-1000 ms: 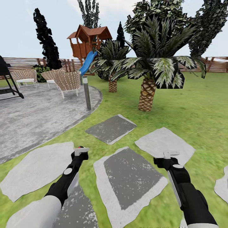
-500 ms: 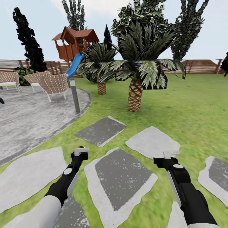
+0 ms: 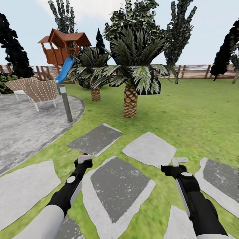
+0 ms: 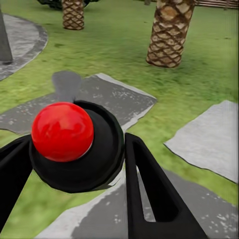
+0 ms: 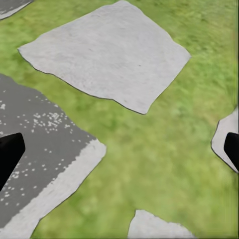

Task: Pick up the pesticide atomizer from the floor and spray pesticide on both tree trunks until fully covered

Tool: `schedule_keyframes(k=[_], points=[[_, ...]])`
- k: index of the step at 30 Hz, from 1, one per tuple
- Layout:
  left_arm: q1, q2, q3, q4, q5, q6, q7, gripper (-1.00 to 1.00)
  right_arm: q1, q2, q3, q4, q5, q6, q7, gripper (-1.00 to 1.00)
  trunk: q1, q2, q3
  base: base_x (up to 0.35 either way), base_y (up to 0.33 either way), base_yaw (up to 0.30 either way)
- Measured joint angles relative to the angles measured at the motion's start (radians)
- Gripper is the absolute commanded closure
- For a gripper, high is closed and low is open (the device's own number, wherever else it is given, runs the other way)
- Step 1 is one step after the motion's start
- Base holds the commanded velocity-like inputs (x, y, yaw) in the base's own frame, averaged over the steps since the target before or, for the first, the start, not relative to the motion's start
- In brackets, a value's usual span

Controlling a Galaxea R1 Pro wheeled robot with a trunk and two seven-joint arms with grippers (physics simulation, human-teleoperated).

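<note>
- Left hand (image 3: 84, 158) is closed around the pesticide atomizer (image 4: 74, 144), a black body with a red round top sitting between its fingers (image 4: 149, 194); right hand (image 3: 179, 161) hangs open with nothing in it, fingertips wide apart over the ground.
- Green lawn floor (image 3: 199, 113) spreads back to a brown slat fence (image 3: 196, 71).
- Grey patio (image 3: 23, 129) lies far left.
- Two scaly-trunked palms (image 3: 130, 101) stand ahead.
- Pale stepping stones (image 3: 149, 149) lie under both arms.
- Grey bollard (image 3: 66, 103) stands at the patio edge.
</note>
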Motion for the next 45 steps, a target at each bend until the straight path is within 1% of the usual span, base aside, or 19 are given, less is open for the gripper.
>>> schedule_keyframes(k=[6, 17, 45], points=[[0.000, 0.000, -0.001, 0.001, -0.002, 0.000, 0.000, 1.00, 0.000, 0.000, 0.000, 0.001, 0.001, -0.001, 0.000, -1.00, 0.000, 0.000, 0.001, 0.218, -0.145, -0.045], [0.000, 0.000, 0.000, 0.000, -0.002, 0.000, 0.000, 1.00, 0.000, 0.000, 0.000, 0.002, 0.001, -0.001, 0.000, -1.00, 0.000, 0.000, 0.001, 0.244, -0.169, -0.248], [0.000, 0.000, 0.000, 0.001, 0.002, 0.000, 0.000, 1.00, 0.000, -0.002, 0.000, 0.000, 0.000, 0.000, 0.000, -1.00, 0.000, 0.000, 0.001, 0.008, -0.005, -0.266]])
